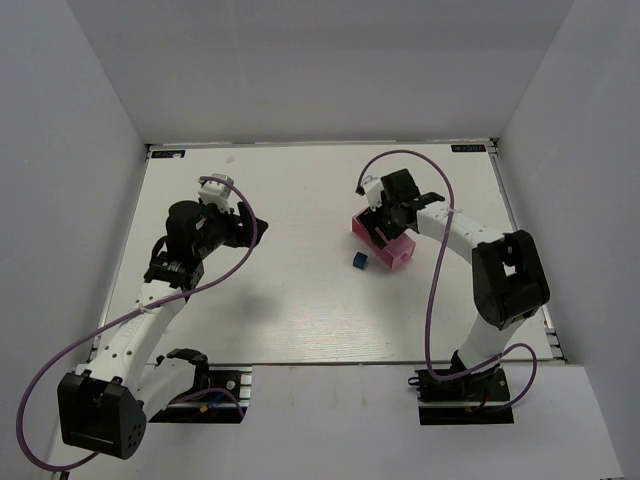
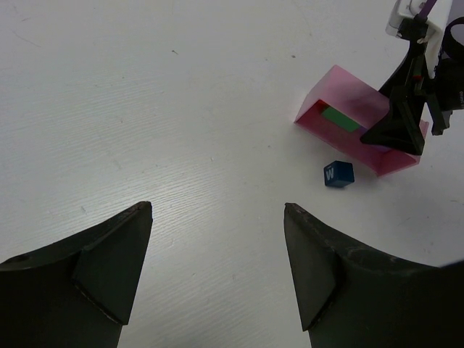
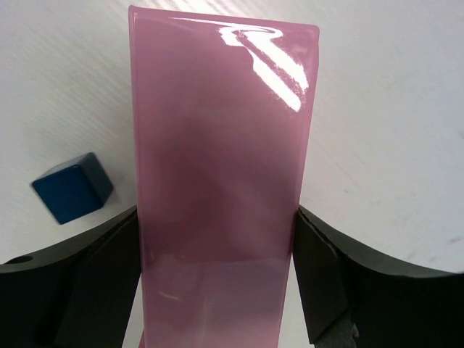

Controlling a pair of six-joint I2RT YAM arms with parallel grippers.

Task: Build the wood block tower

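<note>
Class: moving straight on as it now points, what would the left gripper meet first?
Probably the bare table; the blue cube and pink box lie right of the line of the left gripper.

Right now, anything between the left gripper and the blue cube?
No. Only bare table between left gripper and blue cube, per the left wrist view.

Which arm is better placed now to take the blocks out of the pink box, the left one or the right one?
Right. The right gripper straddles the pink box, fingers against both its sides, with the blue cube just beside it. The left gripper is open, empty and far off.
</note>
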